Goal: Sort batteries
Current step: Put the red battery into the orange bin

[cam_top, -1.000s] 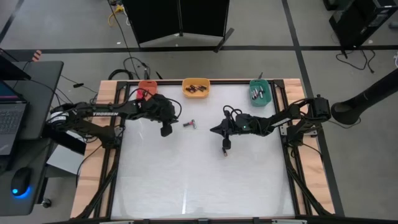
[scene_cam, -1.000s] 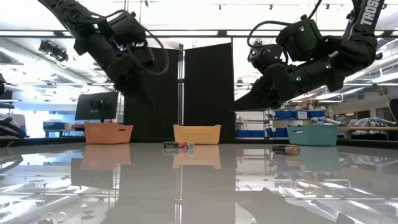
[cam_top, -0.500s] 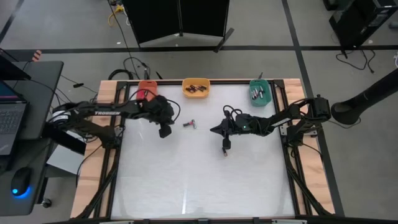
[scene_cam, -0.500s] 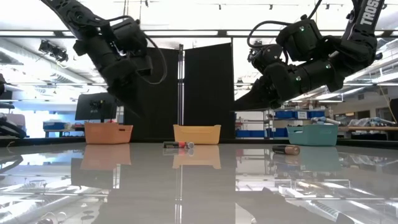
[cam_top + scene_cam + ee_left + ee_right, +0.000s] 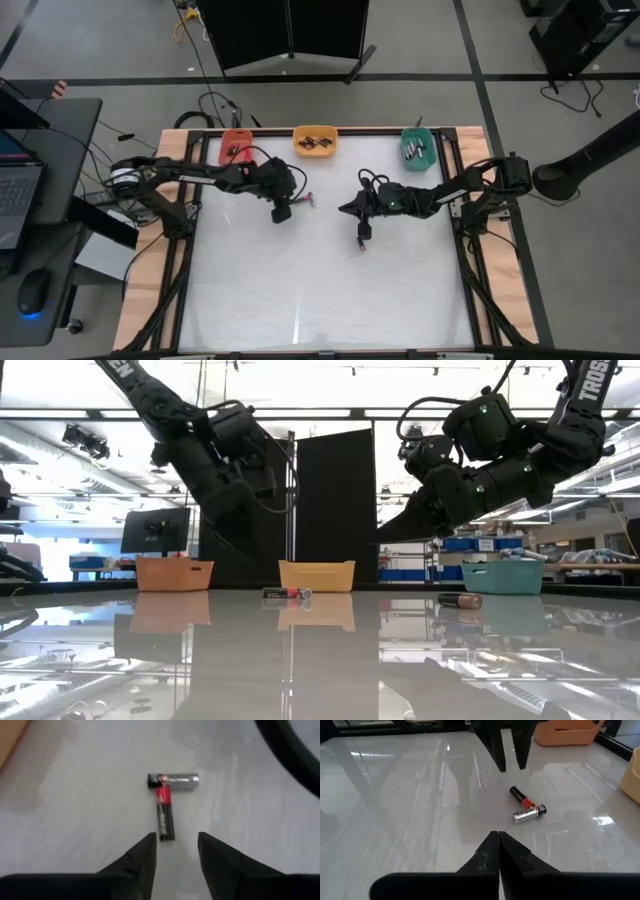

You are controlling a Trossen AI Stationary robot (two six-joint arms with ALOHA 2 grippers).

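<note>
Seen from above, an orange-red bin [image 5: 236,146] sits at the far left of the white table [image 5: 320,290], well left of the yellow bin [image 5: 315,141] that marks the middle of the far edge; a few small batteries lie in each. The left gripper [image 5: 282,212] hangs above the table in front of the yellow bin and slightly left of it, its two dark fingers [image 5: 142,857] parted with nothing between them. Just beyond its tips lie two loose batteries touching in a T: a red-and-black battery [image 5: 165,815] and a silvery battery [image 5: 173,780]. The right gripper [image 5: 361,231], in front and right of the yellow bin, has its fingers pressed together on nothing. Another battery [image 5: 459,600] lies on the table near it. The teal bin [image 5: 418,146], right of the yellow one, holds more batteries.
</note>
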